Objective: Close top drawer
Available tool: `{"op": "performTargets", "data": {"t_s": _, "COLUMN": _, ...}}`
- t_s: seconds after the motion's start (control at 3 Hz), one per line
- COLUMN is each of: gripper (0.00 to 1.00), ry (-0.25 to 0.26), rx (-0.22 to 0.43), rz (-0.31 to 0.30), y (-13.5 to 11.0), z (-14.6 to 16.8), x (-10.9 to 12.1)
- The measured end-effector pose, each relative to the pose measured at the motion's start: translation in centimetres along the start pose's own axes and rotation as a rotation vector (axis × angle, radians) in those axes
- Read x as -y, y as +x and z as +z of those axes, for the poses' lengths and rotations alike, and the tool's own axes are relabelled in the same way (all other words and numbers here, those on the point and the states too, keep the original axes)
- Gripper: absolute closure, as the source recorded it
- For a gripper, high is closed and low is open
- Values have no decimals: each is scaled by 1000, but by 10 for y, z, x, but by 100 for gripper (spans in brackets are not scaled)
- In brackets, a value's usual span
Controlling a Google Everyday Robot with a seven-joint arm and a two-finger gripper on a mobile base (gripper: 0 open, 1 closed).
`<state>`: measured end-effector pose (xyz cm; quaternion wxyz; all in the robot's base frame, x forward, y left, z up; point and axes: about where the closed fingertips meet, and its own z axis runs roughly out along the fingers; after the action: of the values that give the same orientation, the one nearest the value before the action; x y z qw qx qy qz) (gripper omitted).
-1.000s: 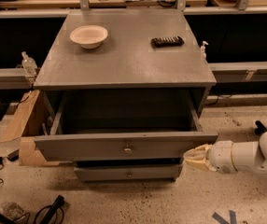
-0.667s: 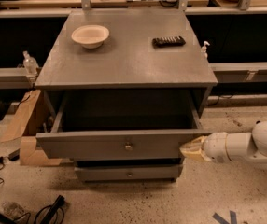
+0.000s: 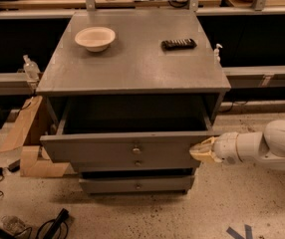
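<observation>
I have the single arm [image 3: 277, 146] entering from the right edge of the view, low down, lying close to horizontal and pointing left. Its white rounded outer segment is the widest part, and it narrows into a shorter white wrist [image 3: 234, 147] section. The cream-coloured gripper [image 3: 200, 151] is mounted on the end of the wrist and points left, tapering toward its tip. I read the gripper at the right end of the top drawer [image 3: 92, 151] front, level with the panel. The tip touches the panel.
</observation>
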<state>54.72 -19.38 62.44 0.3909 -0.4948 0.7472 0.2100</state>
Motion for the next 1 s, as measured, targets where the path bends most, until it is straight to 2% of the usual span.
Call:
{"op": "performTargets", "data": {"t_s": 0.33, "gripper": 100, "ry": 0, "rx": 0, "rz": 0, "y": 1, "z": -1, "x": -1}}
{"op": "performTargets", "data": {"t_s": 0.67, "gripper": 100, "ry": 11, "rx": 7, "rz": -16, "y": -13, "z": 6, "x": 19}}
{"op": "performTargets", "data": {"t_s": 1.0, "gripper": 100, "ry": 12, "rx": 9, "rz": -17, "y": -14, "z": 6, "x": 20}}
